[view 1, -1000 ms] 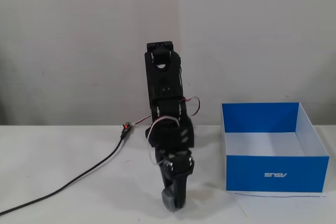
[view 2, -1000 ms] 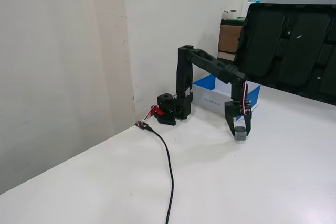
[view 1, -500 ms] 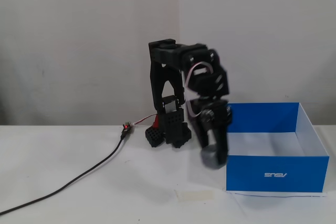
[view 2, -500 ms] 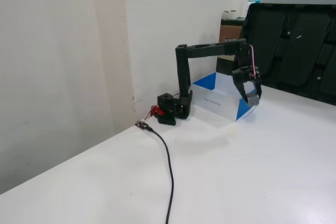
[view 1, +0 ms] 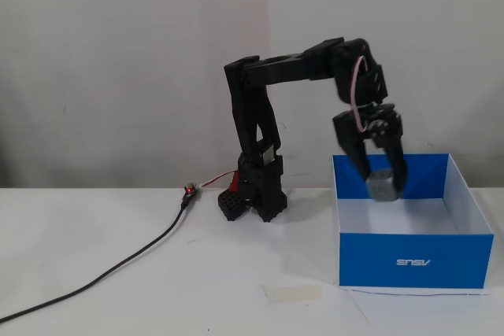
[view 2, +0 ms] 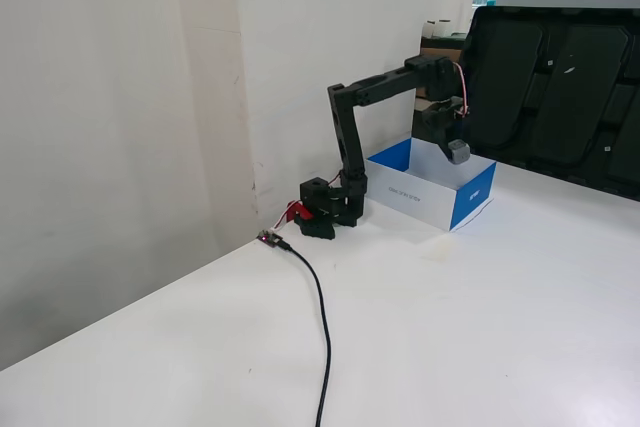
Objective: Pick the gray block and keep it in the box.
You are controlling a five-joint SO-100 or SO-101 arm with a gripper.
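The gray block is a small gray cube held between my black gripper's fingers. My gripper is shut on it and hangs over the open blue box, inside the box's outline near its back left part. The box has a white inside and an upside-down ASUS logo on its front. In both fixed views the block sits above the box, held by the gripper. It is well above the box floor.
The arm's black base stands on the white table to the left of the box. A black cable runs from the base toward the front left. A pale strip of tape lies near the box's front left corner. Black panels stand behind the box.
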